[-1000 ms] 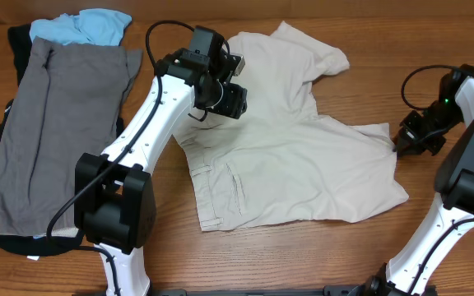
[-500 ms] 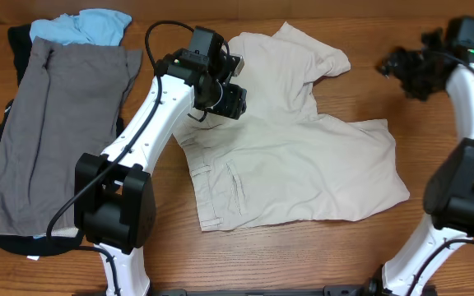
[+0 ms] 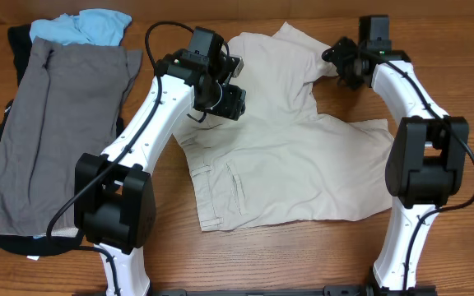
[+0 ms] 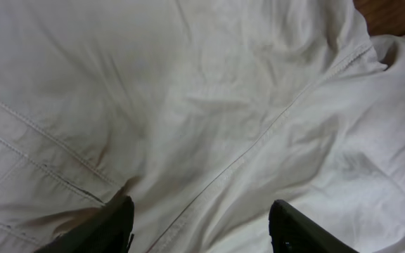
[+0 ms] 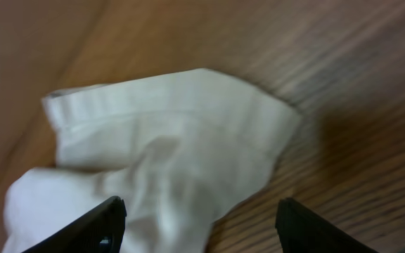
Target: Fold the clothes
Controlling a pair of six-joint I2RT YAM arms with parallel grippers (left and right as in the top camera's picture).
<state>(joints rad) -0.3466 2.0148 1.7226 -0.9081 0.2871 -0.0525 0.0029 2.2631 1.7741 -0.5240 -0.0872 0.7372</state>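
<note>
Jaws: left and right pairs both spread, gripping nothing.
Shorts (image 3: 286,156): cream, wrinkled, spread on worktop (image 3: 459,49).
Right jaws: just above far leg hem (image 5: 174,133); you go low and pinch both layers.
Left jaws: high over seam (image 4: 259,140); you hover there.

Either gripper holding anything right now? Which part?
Nothing held: left gripper is open over a seam of the beige shorts; right gripper is open above a leg hem.

shorts (image 3: 286,164): part hidden under left arm (image 3: 151,115) | right wrist view: blurred
</note>
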